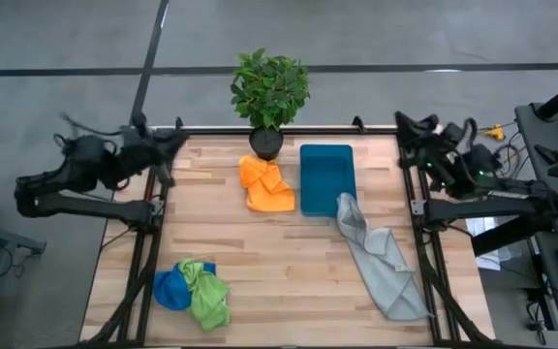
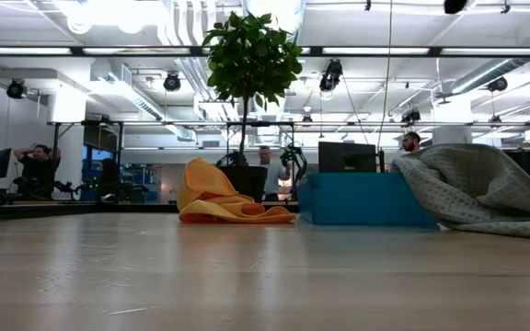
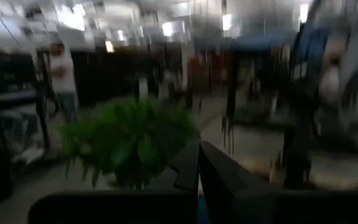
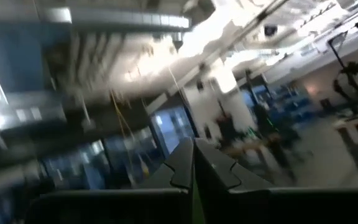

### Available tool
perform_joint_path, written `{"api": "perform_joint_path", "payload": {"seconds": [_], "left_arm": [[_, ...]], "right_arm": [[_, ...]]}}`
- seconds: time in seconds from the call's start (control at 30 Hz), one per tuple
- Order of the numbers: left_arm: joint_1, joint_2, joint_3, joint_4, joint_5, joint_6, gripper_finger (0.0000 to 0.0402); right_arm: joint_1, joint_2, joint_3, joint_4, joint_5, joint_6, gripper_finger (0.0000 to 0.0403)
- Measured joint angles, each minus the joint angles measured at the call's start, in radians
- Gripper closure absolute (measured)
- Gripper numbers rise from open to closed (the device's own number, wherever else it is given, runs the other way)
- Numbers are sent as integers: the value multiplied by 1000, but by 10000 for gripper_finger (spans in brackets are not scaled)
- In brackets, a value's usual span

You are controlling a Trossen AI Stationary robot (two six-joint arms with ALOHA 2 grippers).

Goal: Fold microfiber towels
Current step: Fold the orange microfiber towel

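Note:
The orange towel (image 1: 265,185) lies crumpled at the far middle of the table, also in the low view (image 2: 221,204). The pale grey towel (image 1: 381,260) lies stretched out at the right, its far end draped on the teal bin's corner (image 1: 345,202). The blue towel (image 1: 170,288) and the lime green towel (image 1: 207,293) lie bunched together near the front left. My left gripper (image 3: 197,177) is shut and empty, raised at the table's far left corner (image 1: 168,143). My right gripper (image 4: 192,165) is shut and empty, raised at the far right corner (image 1: 407,126).
A teal plastic bin (image 1: 326,177) stands at the far middle, right of the orange towel. A potted plant (image 1: 269,97) stands at the far edge behind the towel. Bare wooden tabletop (image 1: 279,262) lies between the cloths. People stand in the room beyond the table.

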Motion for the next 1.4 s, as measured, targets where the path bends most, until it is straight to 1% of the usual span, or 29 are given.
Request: {"api": "perform_joint_path", "payload": {"seconds": [0.1, 0.17, 0.27, 0.33, 0.43, 0.5, 0.57, 0.6, 0.67, 0.7, 0.73, 0.77, 0.9, 0.97, 1.07, 1.17, 1.23, 1.33, 1.4], "left_arm": [[0, 73, 92, -180, 6, 0, 402], [0, 135, 122, -234, 14, 1, 402], [0, 210, 134, -243, 10, 17, 402], [0, 255, 133, -242, 7, 62, 402], [0, 318, 123, -247, 1, 196, 402], [0, 368, 122, -255, 1, 222, 402], [0, 401, 130, -239, -13, 183, 402], [0, 420, 129, -243, -35, 145, 402], [12, 473, 125, -263, -87, 29, 402], [29, 500, 124, -271, -93, -28, 402], [51, 525, 122, -290, -74, -77, 402], [78, 548, 122, -309, -31, -112, 402], [186, 629, 122, -314, 244, -205, 402], [214, 664, 122, -331, 321, -219, 402], [231, 684, 125, -392, 368, -196, 402], [233, 684, 120, -427, 375, -181, 401], [234, 676, 111, -427, 378, -181, 393], [249, 665, 107, -426, 359, -186, 359], [269, 664, 103, -420, 308, -219, 326]], "right_arm": [[0, 59, 77, -140, -3, -3, 394], [0, 91, 118, -219, -42, 0, 394], [0, 130, 159, -272, -118, 6, 394], [0, 150, 173, -288, -148, 23, 394], [0, 172, 180, -300, -157, 38, 394], [0, 178, 180, -300, -157, 39, 394], [0, 180, 180, -299, -157, 56, 394], [0, 180, 179, -300, -157, 67, 394], [0, 181, 178, -304, -157, 90, 394], [0, 180, 177, -313, -157, 102, 394], [0, 179, 177, -323, -157, 117, 394], [0, 178, 177, -335, -157, 132, 394], [0, 174, 177, -393, -157, 183, 394], [0, 173, 177, -411, -158, 209, 394], [0, 171, 177, -411, -158, 245, 394], [0, 172, 177, -413, -158, 252, 394], [0, 172, 177, -428, -158, 251, 394], [0, 173, 177, -437, -158, 252, 394], [0, 173, 177, -437, -158, 260, 394]]}}
